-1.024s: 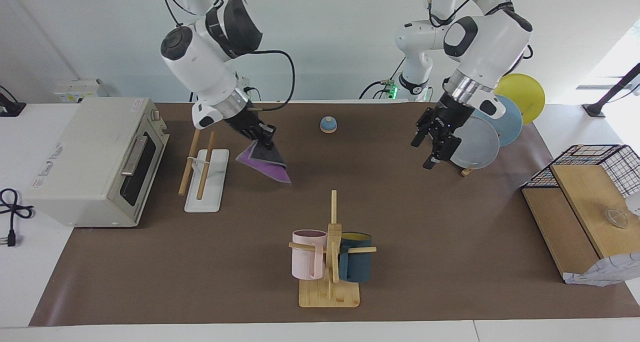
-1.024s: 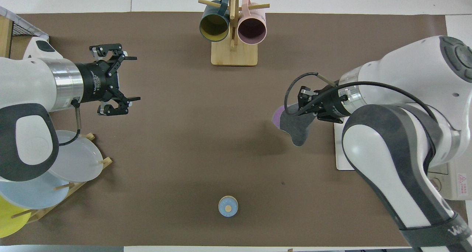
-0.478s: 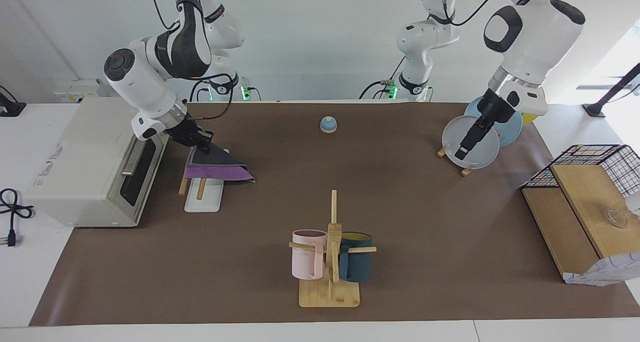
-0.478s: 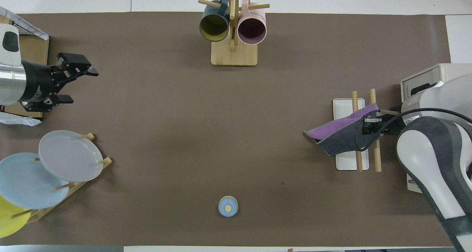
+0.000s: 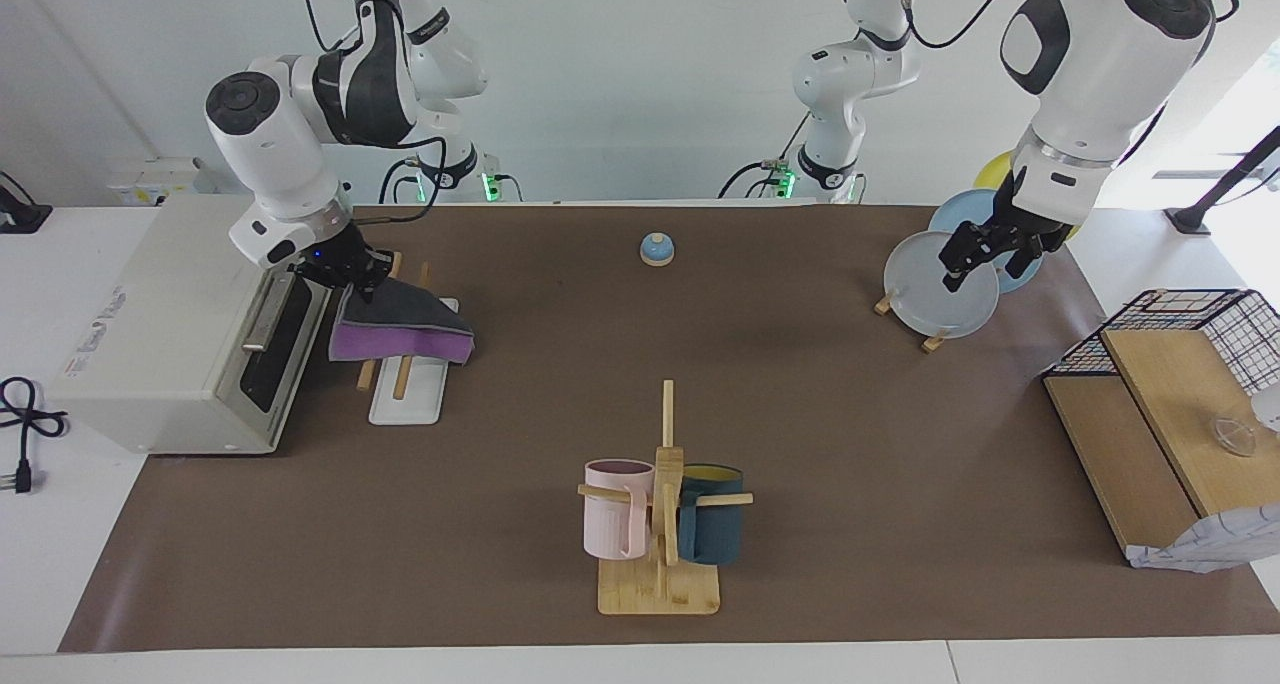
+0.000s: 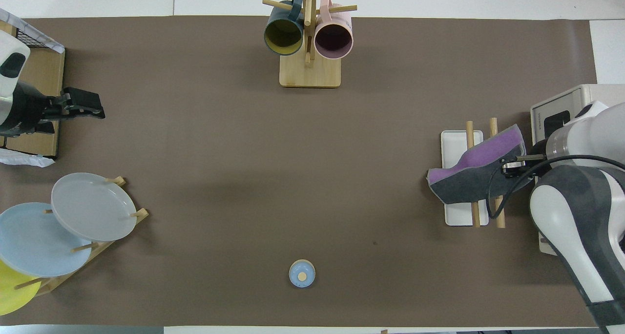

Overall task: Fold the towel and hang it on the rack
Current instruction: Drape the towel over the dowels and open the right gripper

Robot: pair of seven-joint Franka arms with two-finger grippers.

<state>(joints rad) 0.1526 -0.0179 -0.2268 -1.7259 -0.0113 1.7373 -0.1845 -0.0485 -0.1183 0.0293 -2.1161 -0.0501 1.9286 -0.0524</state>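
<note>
The folded towel (image 5: 400, 336), dark grey on top with a purple face showing at its edge, lies across the two wooden rods of the rack (image 5: 405, 401). My right gripper (image 5: 362, 272) is shut on the towel's edge at the side toward the oven, just above the rods. In the overhead view the towel (image 6: 468, 182) covers the middle of the rack (image 6: 455, 143), with the right gripper (image 6: 510, 165) at its edge. My left gripper (image 5: 985, 262) is open and empty, raised beside the plates; it also shows in the overhead view (image 6: 90, 110).
A white toaster oven (image 5: 170, 314) stands right beside the rack. A mug tree (image 5: 660, 524) with pink and teal mugs is farther from the robots. A plate stand (image 5: 945, 289), a small blue bell (image 5: 656, 249) and a wire basket with wooden boards (image 5: 1170, 394) also stand here.
My right gripper carried the towel from beside the rack onto its rods and lowered it toward the oven. My left arm drew back toward its end of the table, beside the plates.
</note>
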